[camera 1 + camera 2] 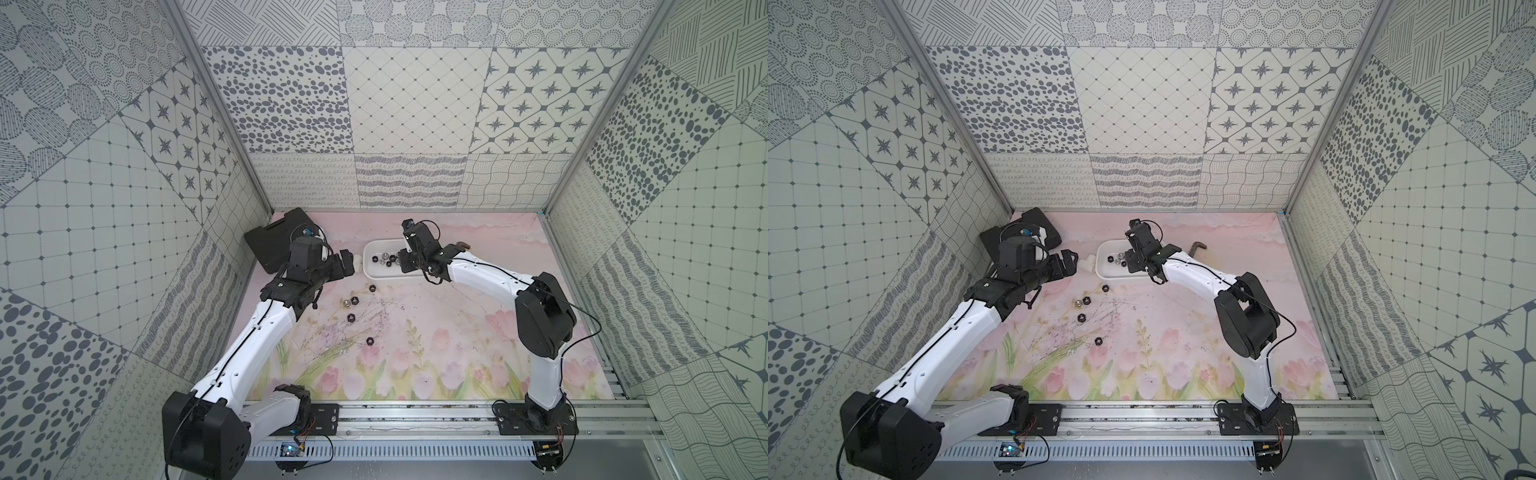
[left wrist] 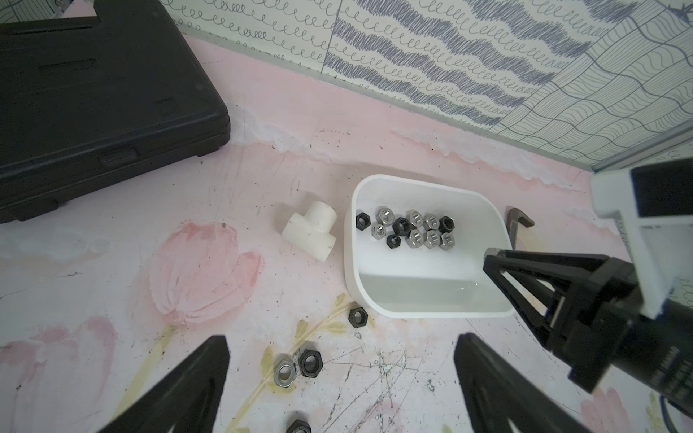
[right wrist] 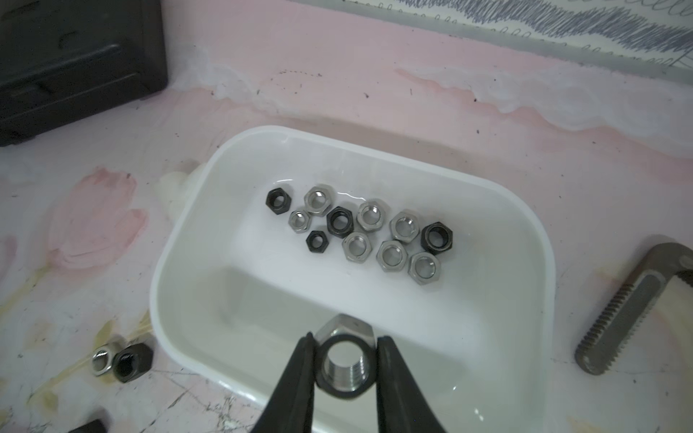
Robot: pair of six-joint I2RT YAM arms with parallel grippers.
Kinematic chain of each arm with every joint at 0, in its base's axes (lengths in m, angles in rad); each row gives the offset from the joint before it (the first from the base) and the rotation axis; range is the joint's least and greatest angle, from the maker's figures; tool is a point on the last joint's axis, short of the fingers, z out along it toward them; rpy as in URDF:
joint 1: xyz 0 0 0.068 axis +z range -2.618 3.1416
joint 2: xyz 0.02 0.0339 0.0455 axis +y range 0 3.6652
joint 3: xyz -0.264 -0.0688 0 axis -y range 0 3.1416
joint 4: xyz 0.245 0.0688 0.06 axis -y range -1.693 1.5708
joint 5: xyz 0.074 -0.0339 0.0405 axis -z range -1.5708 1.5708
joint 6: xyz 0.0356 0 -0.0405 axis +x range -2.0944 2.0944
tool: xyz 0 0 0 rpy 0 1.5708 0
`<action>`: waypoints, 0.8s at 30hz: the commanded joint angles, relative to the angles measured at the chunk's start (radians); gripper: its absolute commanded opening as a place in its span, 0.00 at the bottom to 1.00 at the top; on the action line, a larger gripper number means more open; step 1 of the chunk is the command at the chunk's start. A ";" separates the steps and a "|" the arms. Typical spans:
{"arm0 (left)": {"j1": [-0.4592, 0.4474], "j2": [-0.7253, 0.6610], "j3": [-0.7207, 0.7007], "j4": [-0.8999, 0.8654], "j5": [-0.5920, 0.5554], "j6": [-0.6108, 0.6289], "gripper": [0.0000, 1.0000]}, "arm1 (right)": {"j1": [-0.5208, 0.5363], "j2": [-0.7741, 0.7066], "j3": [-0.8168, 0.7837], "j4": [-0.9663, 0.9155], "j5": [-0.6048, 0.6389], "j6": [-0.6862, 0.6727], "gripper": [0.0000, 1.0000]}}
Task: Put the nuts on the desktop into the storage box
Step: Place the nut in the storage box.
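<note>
Closest to the lens in the right wrist view, the right gripper (image 3: 345, 339) is closed on one silver nut (image 3: 347, 330). Its two black fingers press on opposite sides of the nut, at the lower centre of the frame, over the storage box (image 3: 262, 318). This white box fills the middle of that frame, and eleven nuts (image 3: 356, 245) lie in a close group on its floor toward the upper side, seven silver and four black. In both top views the box stands on the desktop (image 1: 457, 324) a little below the centre of the frame, with the right gripper over its right half. The left gripper (image 2: 342, 339) is wide open and holds nothing; it hangs above the desktop to the left of the box. Five loose nuts (image 1: 351, 318) lie on the desktop below and left of the box, four black and one silver, the silver one touching a black one. A white T-shaped fitting (image 2: 309, 234) lies just beside the left wall of the box. A black case (image 2: 93, 93) fills the upper left corner, and an L-shaped metal tool (image 3: 630, 311) lies at the right of the box.
</note>
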 commanded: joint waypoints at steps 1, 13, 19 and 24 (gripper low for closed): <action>-0.001 -0.004 -0.003 -0.012 -0.005 0.013 0.99 | 0.000 0.081 0.069 -0.037 0.017 -0.031 0.18; -0.001 0.002 -0.005 -0.008 -0.003 0.013 0.99 | -0.047 0.272 0.237 -0.155 0.159 -0.047 0.18; 0.000 0.009 -0.005 -0.002 0.001 0.013 0.99 | -0.060 0.280 0.235 -0.156 0.206 -0.049 0.19; -0.001 0.009 -0.005 0.000 0.000 0.013 0.99 | -0.070 0.295 0.257 -0.171 0.246 -0.057 0.21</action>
